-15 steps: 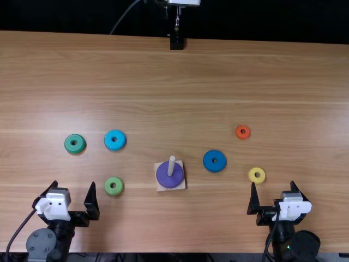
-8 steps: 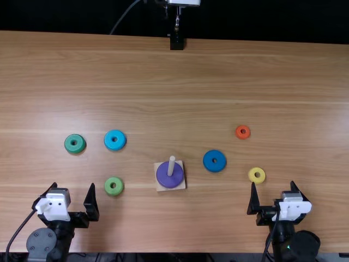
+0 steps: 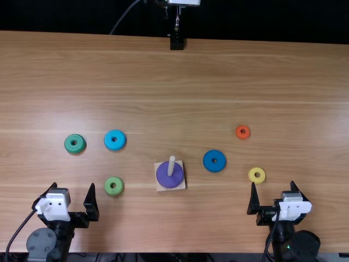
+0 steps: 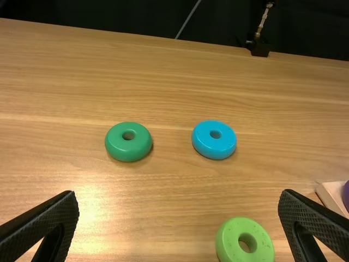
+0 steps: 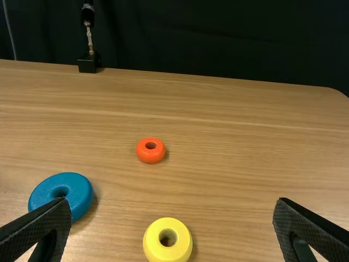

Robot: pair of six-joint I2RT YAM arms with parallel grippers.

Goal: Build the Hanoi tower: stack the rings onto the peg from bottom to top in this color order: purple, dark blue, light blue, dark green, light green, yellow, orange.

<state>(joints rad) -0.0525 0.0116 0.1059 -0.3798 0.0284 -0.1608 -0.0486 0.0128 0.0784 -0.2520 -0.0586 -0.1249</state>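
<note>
My left gripper (image 3: 74, 185) stands open near the table's front left; my right gripper (image 3: 272, 184) is open at the front right. The purple ring (image 3: 166, 180) sits around the peg (image 3: 171, 165) on its square base. Left of it lie the dark green ring (image 3: 69, 144), light blue ring (image 3: 110, 140) and light green ring (image 3: 110, 190). Right of it are the dark blue ring (image 3: 210, 166), yellow ring (image 3: 252, 176) and orange ring (image 3: 238, 132). In the left wrist view, my left gripper (image 4: 179, 202) has nothing between its fingers; likewise my right gripper (image 5: 170, 210) in the right wrist view.
At the table's (image 3: 180, 76) far edge stands a black mount (image 3: 176, 42) with a metal stem. A dark curtain (image 5: 218, 38) hangs behind the table. The two arms stand at the near edge, with the peg's base between them and slightly farther in.
</note>
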